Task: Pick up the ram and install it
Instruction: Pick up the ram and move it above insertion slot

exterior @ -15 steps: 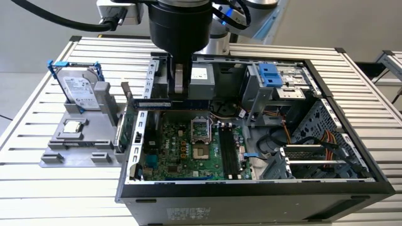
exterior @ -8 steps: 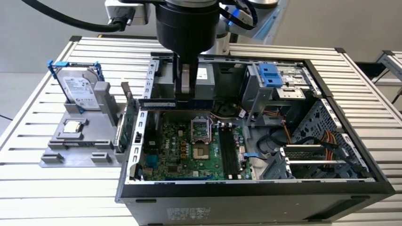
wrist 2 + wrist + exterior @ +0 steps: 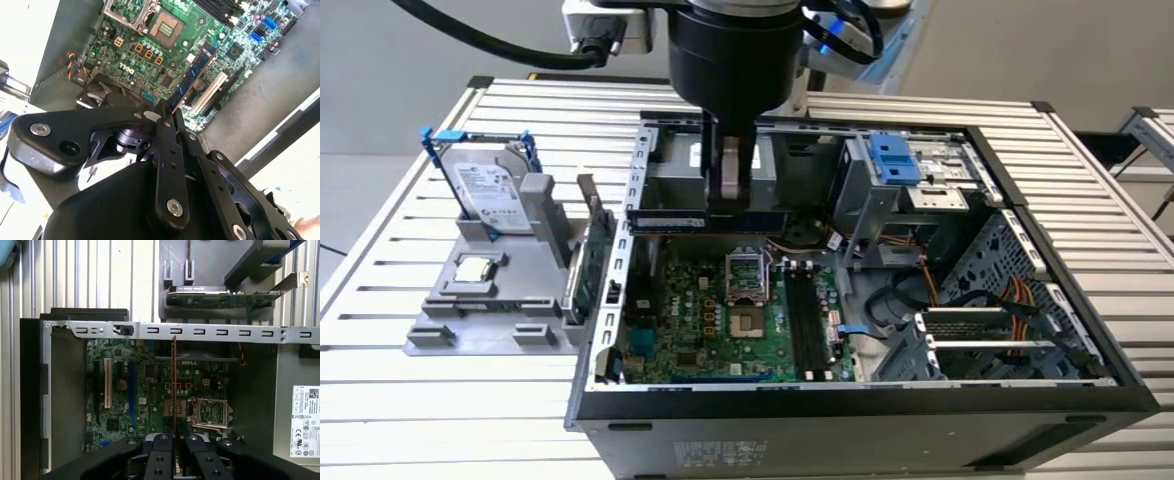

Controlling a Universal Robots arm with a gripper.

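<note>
**Ram in hand, not yet in a slot**

Your gripper [image 3: 731, 203] is pinching the ram [image 3: 670, 219] near the middle of its length, with its fingers [image 3: 161, 460] pressed against the two flat faces. In the first wrist view the stick shows edge-on, running straight out from between them. In the exterior view it hangs level over the far part of the open computer case [image 3: 854, 400]. It sits above the motherboard [image 3: 700, 310] and, as far as you can judge, is clear of it.

The long black memory slots [image 3: 803, 320] lie just to the exterior view's right of the processor socket [image 3: 750, 322], nearer than the stick, and they look empty.

Out on the exterior view's left, the grey holder [image 3: 434, 335] on the table [image 3: 374, 300] carries the hard drive [image 3: 491, 195] and the small processor chip [image 3: 476, 268]. The green card [image 3: 594, 265] stands just beside the case wall.

The pick-up is done, then. The install is not: nothing is seated yet, and the stick has not met a slot.
</note>
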